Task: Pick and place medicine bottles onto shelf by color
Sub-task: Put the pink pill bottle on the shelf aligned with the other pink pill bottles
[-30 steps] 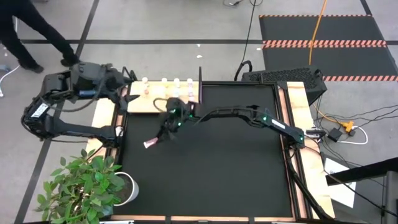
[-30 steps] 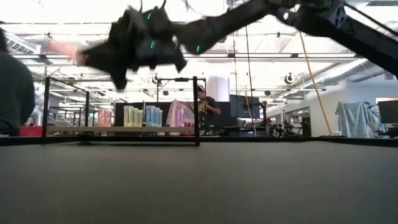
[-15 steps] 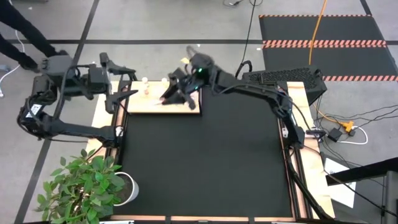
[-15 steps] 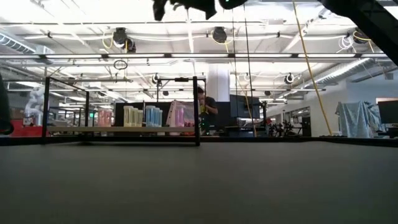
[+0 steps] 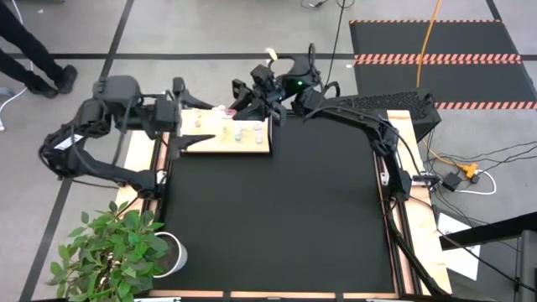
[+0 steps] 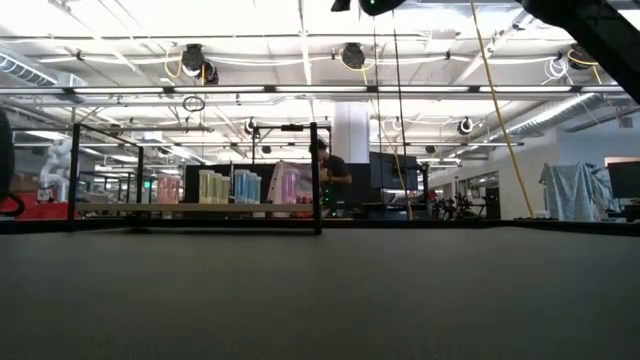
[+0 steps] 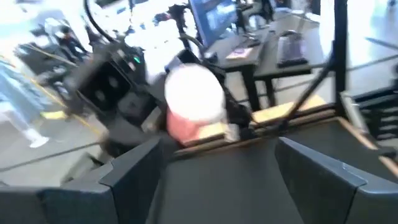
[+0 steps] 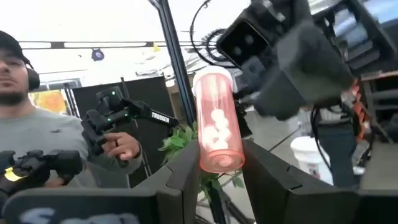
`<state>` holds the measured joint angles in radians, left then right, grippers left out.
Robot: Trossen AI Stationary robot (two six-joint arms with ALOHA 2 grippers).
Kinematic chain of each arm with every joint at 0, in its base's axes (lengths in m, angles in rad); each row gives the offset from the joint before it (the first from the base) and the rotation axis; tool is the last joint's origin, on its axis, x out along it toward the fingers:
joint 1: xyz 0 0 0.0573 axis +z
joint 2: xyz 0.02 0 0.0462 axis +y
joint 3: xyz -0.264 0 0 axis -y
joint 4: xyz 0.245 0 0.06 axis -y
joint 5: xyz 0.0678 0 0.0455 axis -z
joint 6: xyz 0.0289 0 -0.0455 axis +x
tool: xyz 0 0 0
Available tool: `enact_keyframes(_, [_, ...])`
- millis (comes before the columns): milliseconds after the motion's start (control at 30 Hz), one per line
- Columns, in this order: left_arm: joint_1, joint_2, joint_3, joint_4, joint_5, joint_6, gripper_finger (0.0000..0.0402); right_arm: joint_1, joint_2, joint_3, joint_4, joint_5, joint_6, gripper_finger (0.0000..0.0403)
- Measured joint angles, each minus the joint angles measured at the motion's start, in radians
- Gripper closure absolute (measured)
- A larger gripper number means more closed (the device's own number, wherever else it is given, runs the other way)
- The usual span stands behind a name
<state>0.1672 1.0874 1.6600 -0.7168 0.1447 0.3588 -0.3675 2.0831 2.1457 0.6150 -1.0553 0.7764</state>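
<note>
- Right gripper (image 5: 242,99) hung over the far edge of the pale wooden shelf (image 5: 252,144), fingers (image 8: 180,177) pinching a pink medicine bottle (image 8: 217,121) between them.
- Showed the pink bottle in the right wrist view as translucent, upright between the two dark fingers, small white pills visible inside.
- Left gripper (image 5: 178,113) waited just beside the shelf's left end, fingers (image 7: 134,174) spread apart and holding nothing.
- Caught the same pink bottle (image 7: 193,102) in the left wrist view, white cap facing that camera, held in the right gripper.
- Stood on the shelf: several other white-capped bottles (image 5: 238,134), seen from above.
- Lined up at table height in the low view: pink, yellow-olive and light blue bottles (image 6: 244,186) in a row.
- Black mat (image 5: 277,218) lay bare beside the shelf.
- Seated beyond the table in the right wrist view: a person (image 8: 50,143) in a grey shirt.
</note>
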Motion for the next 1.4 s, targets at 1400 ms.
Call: enact_keyframes(1400, [-0.040, 0.035, 0.000, 0.260, -0.085, 0.275, 0.0170, -0.019, 0.002, -0.001, 0.157, 0.003, 0.237, 0.0300])
